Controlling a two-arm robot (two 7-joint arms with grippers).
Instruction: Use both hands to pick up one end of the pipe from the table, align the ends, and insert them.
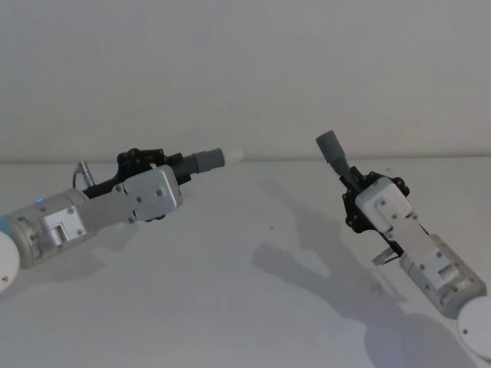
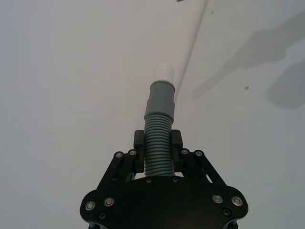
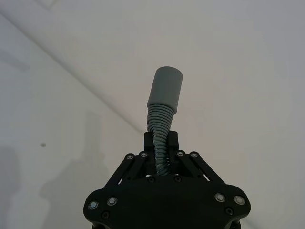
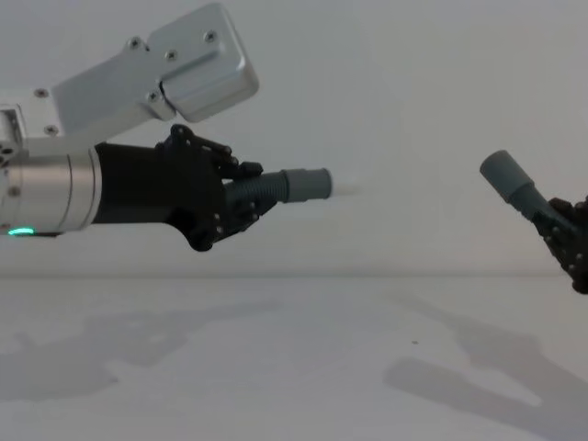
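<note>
Now both tools (image 2: 157,139) (image 3: 161,139) tight around pipe (image 1: 201,162) (image 1: 334,149)

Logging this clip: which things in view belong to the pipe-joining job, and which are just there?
In the job: left gripper, shut on the white-tipped hose piece; right gripper, shut on the plain-cuffed hose piece; table.
Just there: small dark speck on the table; wall behind.
</note>
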